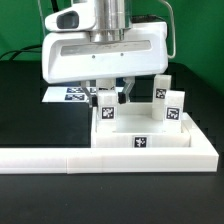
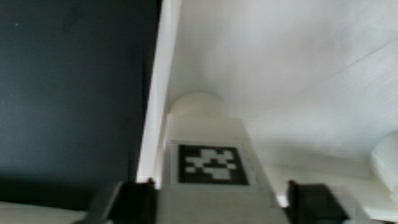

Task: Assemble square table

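Hand (image 1: 108, 97) lowered over square table slab (image 1: 150, 143), fingers either side of tagged leg block (image 2: 210, 150), whether gripping it cannot tell. Two more leg blocks (image 1: 167, 100) upright on slab toward exterior view's right. Slab against L-shaped rail (image 1: 60, 158) on dark surface (image 1: 25, 110).

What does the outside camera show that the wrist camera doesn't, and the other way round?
Only the exterior view: the white plastic square slab's side tag, two more upright white leg blocks and the long white L-shaped rail in full, and the marker board. Only the wrist view: the leg's rounded foot and the slab's inside close up. Both: the open pincer straddling one tagged white leg block.
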`<state>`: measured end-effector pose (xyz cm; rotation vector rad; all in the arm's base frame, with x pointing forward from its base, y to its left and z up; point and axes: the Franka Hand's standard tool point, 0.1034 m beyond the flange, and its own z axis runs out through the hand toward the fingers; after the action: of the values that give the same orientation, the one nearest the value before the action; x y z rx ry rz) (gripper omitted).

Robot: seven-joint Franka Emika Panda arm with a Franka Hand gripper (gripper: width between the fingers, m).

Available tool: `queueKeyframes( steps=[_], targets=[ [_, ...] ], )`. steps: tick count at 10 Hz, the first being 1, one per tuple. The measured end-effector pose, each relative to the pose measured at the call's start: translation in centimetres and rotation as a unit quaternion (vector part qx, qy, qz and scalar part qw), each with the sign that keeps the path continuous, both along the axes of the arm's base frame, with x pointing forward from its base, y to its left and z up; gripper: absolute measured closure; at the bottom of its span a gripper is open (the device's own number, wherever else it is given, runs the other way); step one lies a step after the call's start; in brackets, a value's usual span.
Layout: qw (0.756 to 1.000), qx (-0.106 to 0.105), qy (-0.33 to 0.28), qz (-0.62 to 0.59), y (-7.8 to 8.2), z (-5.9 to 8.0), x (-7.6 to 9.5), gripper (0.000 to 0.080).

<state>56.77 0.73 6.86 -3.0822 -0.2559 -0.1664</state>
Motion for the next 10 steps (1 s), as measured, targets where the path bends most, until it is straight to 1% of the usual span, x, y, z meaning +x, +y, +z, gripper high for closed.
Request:
queueKeyframes(
  steps=[1,3,4,6,8,10],
  targets=[
    [1.000,0.001,0.001,-0.008,-0.02,-0.01,-0.01,0.0509],
    [1.000,0.002,0.001,-0.020,-0.04,-0.02,-0.03,0.0509],
    [0.999,0.004,0.002,-0.045,-0.10,-0.12,-0.17,0.0509],
    [0.986,0.021,0.001,-0.168,0.01,-0.11,-0.10,0.0509],
    [0.962,0.033,-0.006,-0.270,0.13,-0.09,-0.13,0.0509],
    [0.920,0.047,-0.003,-0.390,0.30,-0.07,-0.11,0.0509]
  ],
)
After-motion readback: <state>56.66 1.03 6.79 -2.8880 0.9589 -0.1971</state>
